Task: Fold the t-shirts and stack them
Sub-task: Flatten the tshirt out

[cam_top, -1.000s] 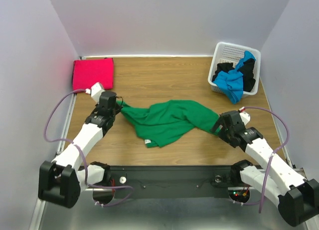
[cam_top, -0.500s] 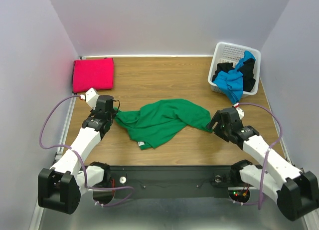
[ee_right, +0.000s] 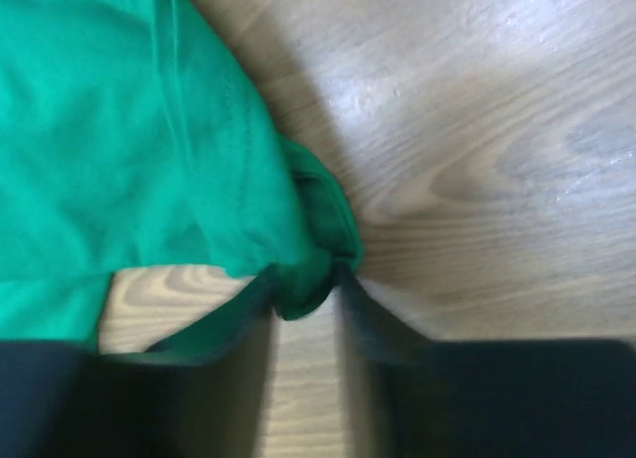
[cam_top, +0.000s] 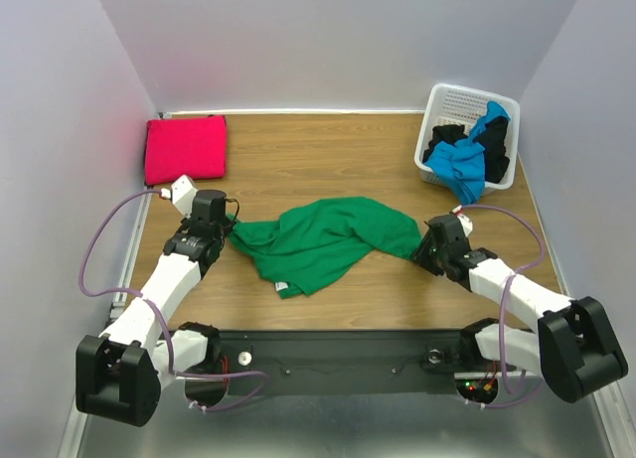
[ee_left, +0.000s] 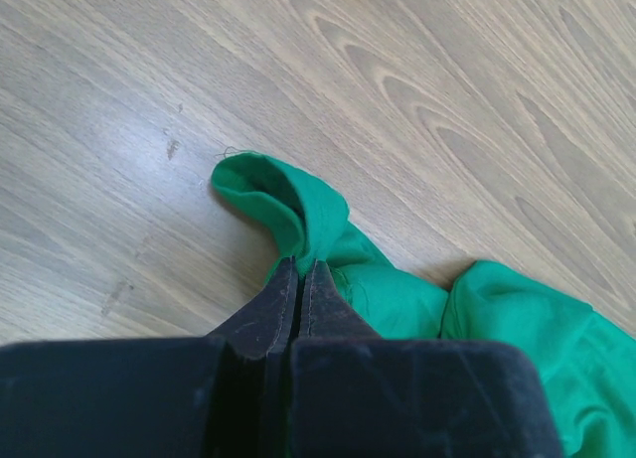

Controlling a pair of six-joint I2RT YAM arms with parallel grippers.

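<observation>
A bright green t-shirt [cam_top: 323, 241] lies crumpled across the middle of the wooden table. My left gripper [cam_top: 231, 229] is shut on its left end; in the left wrist view the closed gripper [ee_left: 299, 264] pinches a fold of the green t-shirt [ee_left: 397, 294]. My right gripper [cam_top: 422, 251] is down at the shirt's right end. In the right wrist view this gripper [ee_right: 303, 289] has its blurred jaws drawn in on a bunched corner of the green t-shirt [ee_right: 109, 130]. A folded magenta-red t-shirt [cam_top: 186, 147] lies at the far left corner.
A white lattice basket [cam_top: 459, 102] stands at the far right, holding a blue t-shirt [cam_top: 465, 165] that hangs over its near rim and a black t-shirt [cam_top: 444, 140]. Grey walls enclose the table on three sides.
The left gripper has drawn the green shirt's left end a little leftward. The right arm has dropped low and its jaws have gone from wide open to closing on the shirt's right corner.
</observation>
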